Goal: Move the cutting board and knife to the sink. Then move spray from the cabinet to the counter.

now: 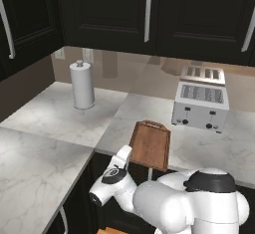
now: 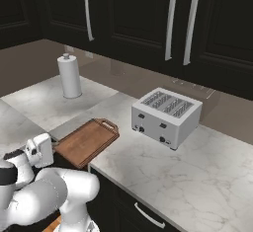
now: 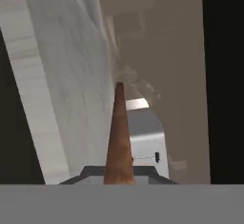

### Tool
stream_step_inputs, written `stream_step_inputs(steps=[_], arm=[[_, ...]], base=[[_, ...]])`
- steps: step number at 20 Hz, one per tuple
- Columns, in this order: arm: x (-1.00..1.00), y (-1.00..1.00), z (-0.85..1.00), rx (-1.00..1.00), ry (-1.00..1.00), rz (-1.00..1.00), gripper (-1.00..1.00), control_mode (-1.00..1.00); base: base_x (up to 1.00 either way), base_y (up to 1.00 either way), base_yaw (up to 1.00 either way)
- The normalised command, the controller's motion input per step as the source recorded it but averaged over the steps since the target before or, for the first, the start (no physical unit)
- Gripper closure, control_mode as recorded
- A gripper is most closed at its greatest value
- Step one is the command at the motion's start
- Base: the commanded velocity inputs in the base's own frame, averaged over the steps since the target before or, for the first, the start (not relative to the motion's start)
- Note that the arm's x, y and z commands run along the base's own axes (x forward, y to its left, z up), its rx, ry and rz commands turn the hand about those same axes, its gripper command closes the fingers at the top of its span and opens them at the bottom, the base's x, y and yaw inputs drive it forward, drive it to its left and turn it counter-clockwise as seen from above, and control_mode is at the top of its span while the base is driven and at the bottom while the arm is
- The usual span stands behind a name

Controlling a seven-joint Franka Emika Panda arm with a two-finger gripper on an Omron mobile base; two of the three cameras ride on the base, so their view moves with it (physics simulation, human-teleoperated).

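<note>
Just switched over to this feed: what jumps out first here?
The board juts past the counter edge, its near end pinched in the shut hand. Behind it sits a silver toaster, and a white paper-towel roll stands in the corner under black cabinets.

You will find no writing, label, brand, number or sign that can be read in any of these views. The toaster [image 1: 200, 104] carries small dark knobs on its front face, but no lettering can be made out beside them. The paper-towel roll [image 1: 82, 85] is plain white, the cutting board [image 1: 150, 144] is bare wood, and the dark cabinet doors [image 2: 148, 23] bear nothing but their silver bar handles.
</note>
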Motion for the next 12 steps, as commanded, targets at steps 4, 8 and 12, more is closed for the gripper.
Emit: stream_step_inputs(steps=[4,8,12], arm=[[-0.01,0.00,0.93,-0.11,-0.24,0.14,1.00,-1.00],[0.00,0.00,0.78,-0.06,-0.16,0.12,1.00,-1.00],[0.00,0.00,0.51,0.00,-0.11,0.06,1.00,-1.00]], base=[[0.00,0.00,0.00],[0.00,0.00,0.00],[0.00,0.00,0.00]])
